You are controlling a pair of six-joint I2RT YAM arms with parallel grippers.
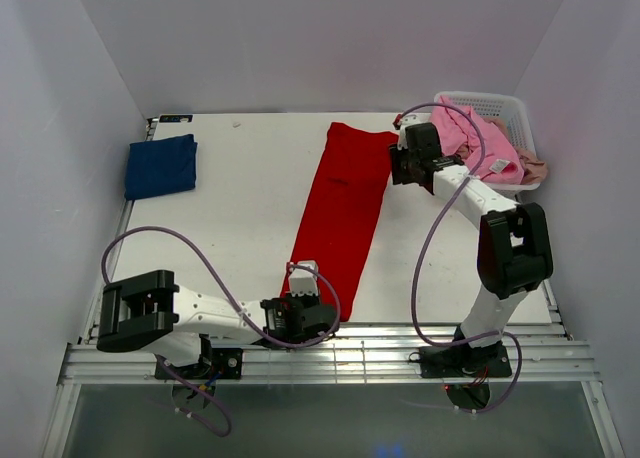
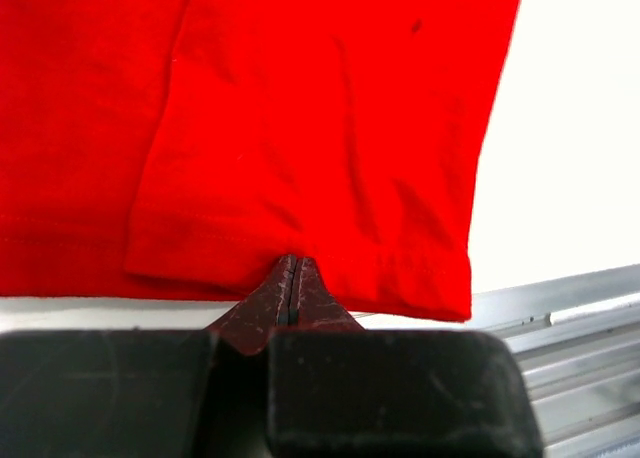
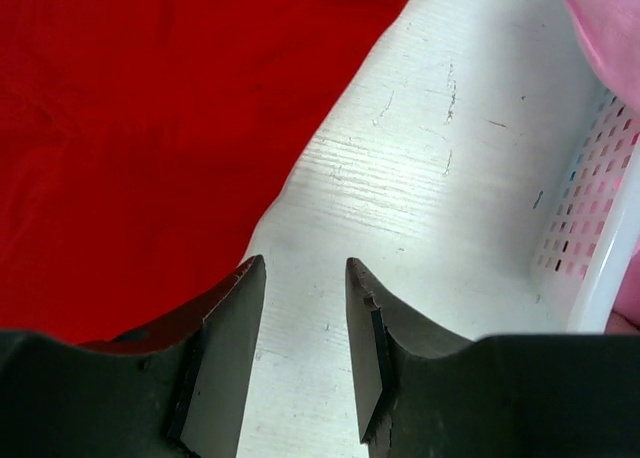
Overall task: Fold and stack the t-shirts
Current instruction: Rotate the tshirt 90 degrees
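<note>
The left end effector (image 2: 291, 274) pinches the bright-red cloth t-shirt (image 1: 340, 208) by its near hem, likely for folding; the right end effector (image 3: 302, 270) hovers released.

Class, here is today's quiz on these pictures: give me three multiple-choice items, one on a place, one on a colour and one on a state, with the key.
1. Where does the navy t-shirt lie?
A. at the far left of the table
B. at the near edge
C. in the middle

2. What colour is the shirt draped over the basket rim?
A. green
B. pink
C. yellow

3. How do the right gripper jaws stand?
A. shut on cloth
B. shut, empty
C. open, empty

Key:
1 A, it lies folded near the far left corner.
2 B, the pink t-shirt hangs over the rim.
3 C, bare table shows between its fingers.
</note>
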